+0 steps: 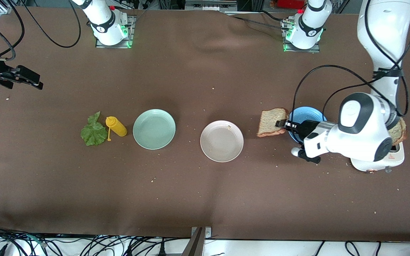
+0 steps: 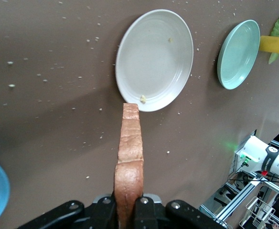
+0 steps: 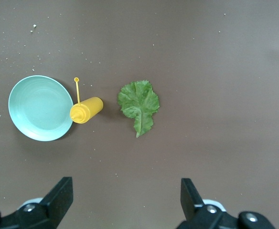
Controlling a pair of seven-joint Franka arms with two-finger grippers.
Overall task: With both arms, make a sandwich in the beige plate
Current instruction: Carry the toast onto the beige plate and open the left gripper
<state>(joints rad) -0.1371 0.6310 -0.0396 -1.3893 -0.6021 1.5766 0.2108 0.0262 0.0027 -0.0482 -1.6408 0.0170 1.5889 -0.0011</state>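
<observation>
Left gripper (image 1: 280, 123) clamped on a square brown wholegrain bread slice (image 1: 271, 122), lifted over the brown table (image 1: 205, 199) between a round blue plate (image 1: 306, 115) and a round pale beige plate (image 1: 222, 140), slice edge-on in the left wrist view. Second bread slice (image 1: 399, 131) partly hidden by the left arm, toward its end of the table. Right gripper (image 3: 125, 198) wide open, holding nothing, over the table at the right arm's end. Crinkled green lettuce leaf (image 1: 93, 132) lies just beside a yellow squeeze bottle (image 1: 116, 126), next to a round mint-green plate (image 1: 154, 128).
</observation>
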